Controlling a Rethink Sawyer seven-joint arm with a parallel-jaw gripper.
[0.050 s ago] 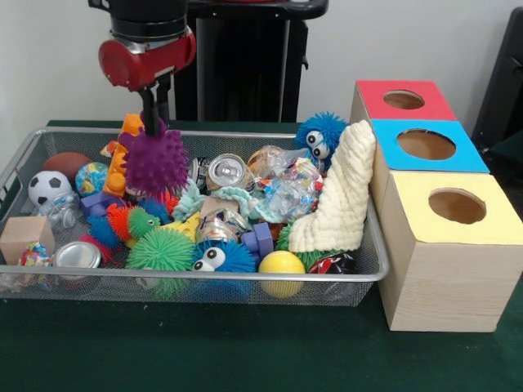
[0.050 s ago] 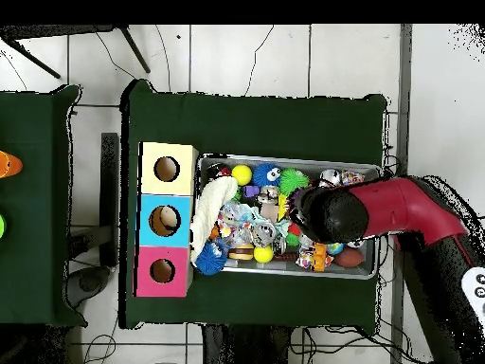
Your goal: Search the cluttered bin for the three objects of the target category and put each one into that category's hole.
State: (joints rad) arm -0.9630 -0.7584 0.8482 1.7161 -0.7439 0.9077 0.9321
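**A:** What is the hand [image 1: 152, 122] doing, and where is the toy?

**B:** At the left of the front view, the red arm reaches down over the wire bin [image 1: 24, 155]. Its dark fingers are clenched on the top of a purple spiky ball [image 1: 155, 161], which hangs above the clutter at the bin's left part, apparently clear of the other toys.

**A:** How would that ball handle?

**B:** It looks soft, rubbery and light, with floppy spikes. I judge a pinch on the spikes alone could slip, so a grip reaching the body is safer.

**A:** And further right?

**B:** Cans, crinkled wrappers, a blue fuzzy toy with eyes [image 1: 320, 137] and a cream cloth [image 1: 339, 200] draped over the bin's right rim. Beyond it stand three boxes on the counter: red [image 1: 403, 100], blue [image 1: 426, 144] and yellow [image 1: 457, 206], each with a round hole.

**A:** What does the overhead view add?

**B:** It shows the boxes in one row touching the bin's end. However, the arm [image 2: 398, 210] hides the hand and purple ball there.
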